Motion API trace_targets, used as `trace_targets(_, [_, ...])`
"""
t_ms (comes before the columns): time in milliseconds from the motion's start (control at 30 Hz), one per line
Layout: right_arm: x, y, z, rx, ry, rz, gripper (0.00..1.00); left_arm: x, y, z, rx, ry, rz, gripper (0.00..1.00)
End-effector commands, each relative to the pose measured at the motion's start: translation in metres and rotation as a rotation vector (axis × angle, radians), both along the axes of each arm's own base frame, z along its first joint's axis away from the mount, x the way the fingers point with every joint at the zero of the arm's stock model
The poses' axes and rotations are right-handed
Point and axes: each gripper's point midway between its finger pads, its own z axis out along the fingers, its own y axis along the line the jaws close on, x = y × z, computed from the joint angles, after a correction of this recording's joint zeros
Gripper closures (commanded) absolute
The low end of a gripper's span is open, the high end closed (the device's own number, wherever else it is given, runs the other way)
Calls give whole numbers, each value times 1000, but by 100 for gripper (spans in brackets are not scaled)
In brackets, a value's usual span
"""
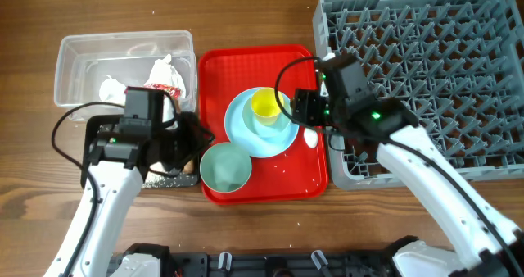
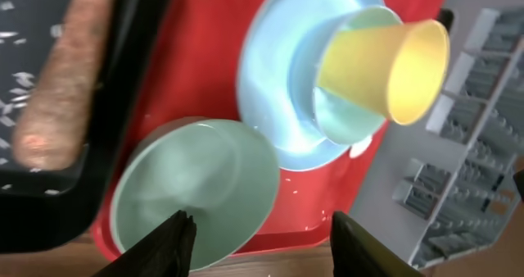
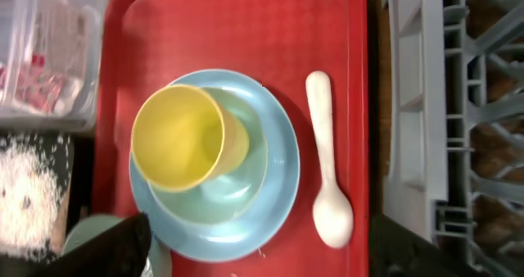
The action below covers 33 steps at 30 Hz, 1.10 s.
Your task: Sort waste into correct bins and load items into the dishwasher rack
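On the red tray (image 1: 286, 179) a light blue plate (image 1: 282, 138) carries a pale green cup (image 3: 246, 174) with a small yellow cup (image 1: 264, 105) leaning inside it. A pale green bowl (image 1: 225, 168) sits at the tray's front left. The white spoon (image 3: 327, 179) lies right of the plate. My left gripper (image 2: 262, 248) is open above the bowl's near rim, holding nothing. Over the plate's edge and the spoon, my right gripper (image 3: 258, 252) is wide open and empty. The clear tub (image 1: 82, 56) holds white tissue (image 1: 110, 87) and a red wrapper (image 1: 164, 84). In the black tray (image 2: 123, 105) lie a brown stick (image 2: 61, 80) and white grains.
The grey dishwasher rack (image 1: 426, 72) fills the right side, its left wall against the red tray. The black tray (image 1: 172, 181) is mostly hidden under my left arm. Bare wooden table lies along the front edge.
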Motion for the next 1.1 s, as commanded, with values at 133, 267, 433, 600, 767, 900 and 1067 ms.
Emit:
trace_targets(133, [-11, -2, 14, -28, -21, 77, 8, 19, -28, 32, -59, -108, -41, 45])
trace_targets(267, [-13, -3, 13, -33, -11, 78, 8, 20, -42, 36, -71, -135, -74, 45])
trace_targets(433, [-17, -6, 9, -43, 11, 78, 7, 19, -54, 36, -41, -157, -85, 46])
trace_targets(600, [-18, -6, 9, -44, 13, 77, 6, 22, -66, 42, -53, -198, -102, 46])
trace_targets(767, [-16, -5, 10, -42, 7, 77, 1, 25, -65, 42, -47, -199, -76, 46])
trace_targets(900, [-16, -5, 10, -39, 3, 77, 0, 25, -64, 41, -40, -201, -71, 46])
trace_targets(1067, [-16, -5, 10, -40, 3, 77, 0, 25, -64, 41, -40, -200, -71, 46])
